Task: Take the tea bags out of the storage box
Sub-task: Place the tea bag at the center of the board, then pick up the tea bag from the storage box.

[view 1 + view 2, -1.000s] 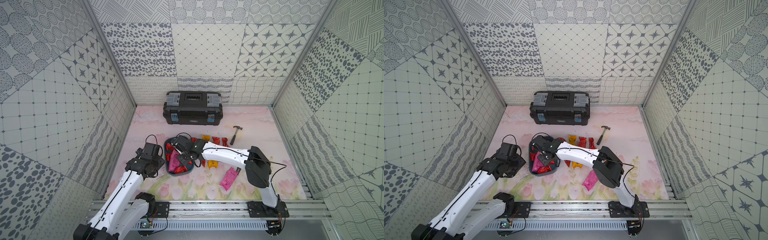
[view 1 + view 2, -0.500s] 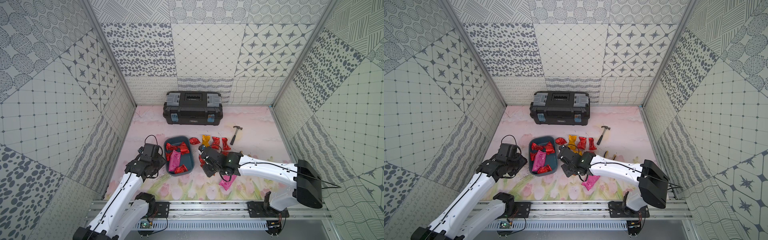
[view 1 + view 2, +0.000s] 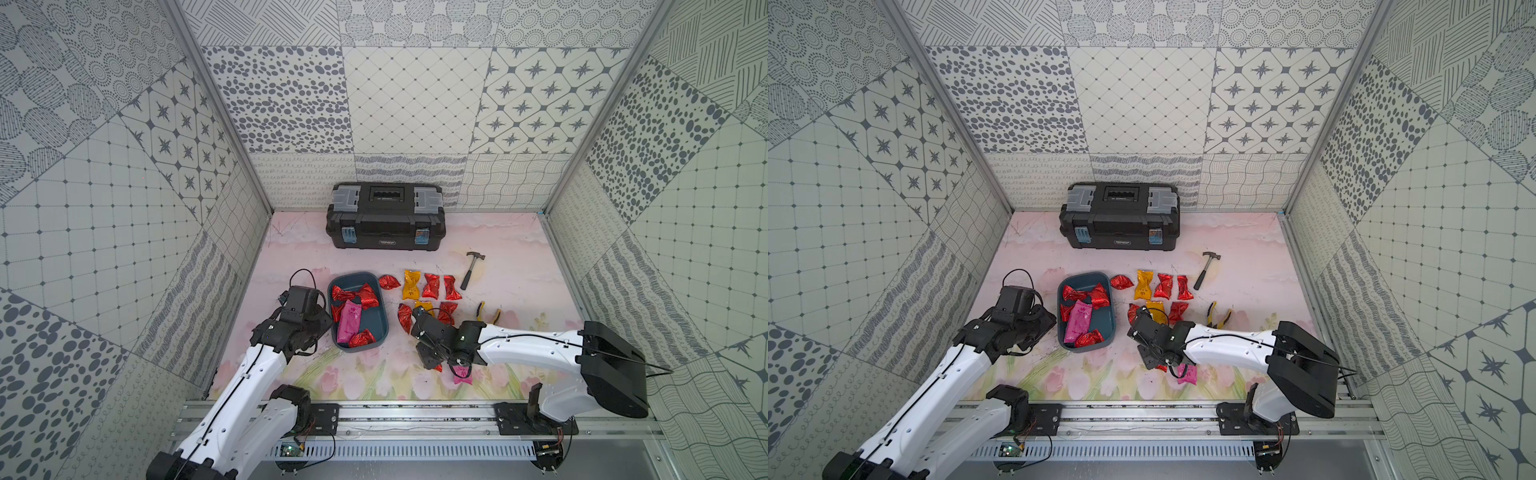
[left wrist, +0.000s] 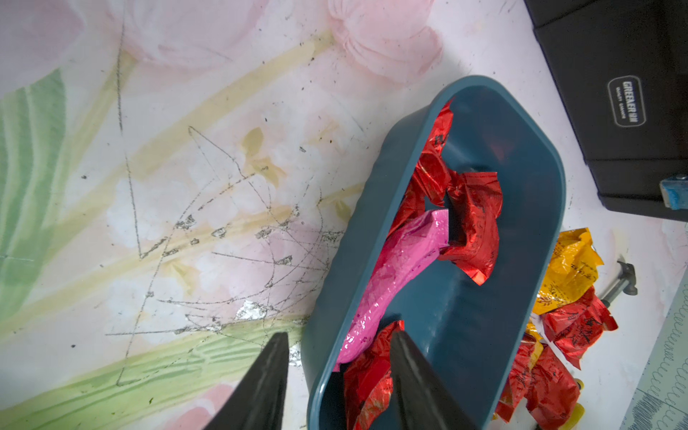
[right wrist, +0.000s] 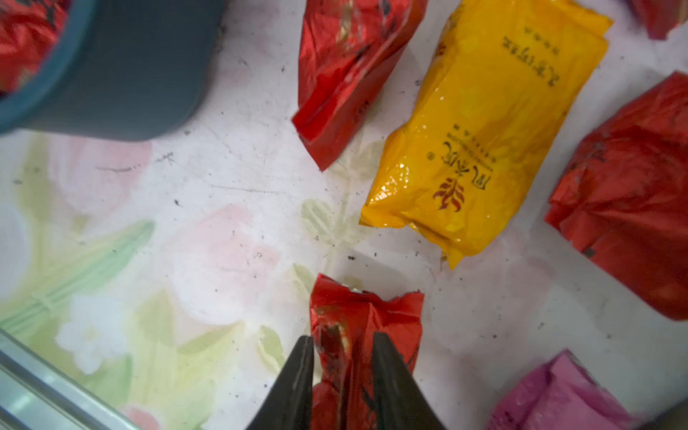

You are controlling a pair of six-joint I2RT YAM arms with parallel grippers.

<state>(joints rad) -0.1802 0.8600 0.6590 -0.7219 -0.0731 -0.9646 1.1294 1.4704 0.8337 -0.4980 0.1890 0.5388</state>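
Note:
The blue-grey storage box (image 3: pixel 376 323) (image 3: pixel 1104 322) sits left of centre and holds a long pink tea bag (image 3: pixel 349 320) and several red tea bags (image 3: pixel 362 296). More red and yellow tea bags (image 3: pixel 431 286) lie on the mat to its right. My left gripper (image 4: pixel 338 332) (image 3: pixel 323 328) is open and straddles the box's near-left wall (image 4: pixel 372 223), one finger outside and one inside. My right gripper (image 5: pixel 343 335) (image 3: pixel 430 361) is low over the mat in front of the loose bags, open. A red tea bag (image 5: pixel 366 316) lies on the mat between its fingers.
A black toolbox (image 3: pixel 385 218) stands at the back wall. A hammer (image 3: pixel 471 270) and yellow-handled pliers (image 3: pixel 488 311) lie right of the loose bags. A pink tea bag (image 3: pixel 461 374) lies just by my right gripper, and the metal rail (image 3: pixel 415 415) runs along the front.
My right arm came out of the storage box with a red tea bag, swung to the front right, and its jaws parted over the mat. The left arm has stayed put.

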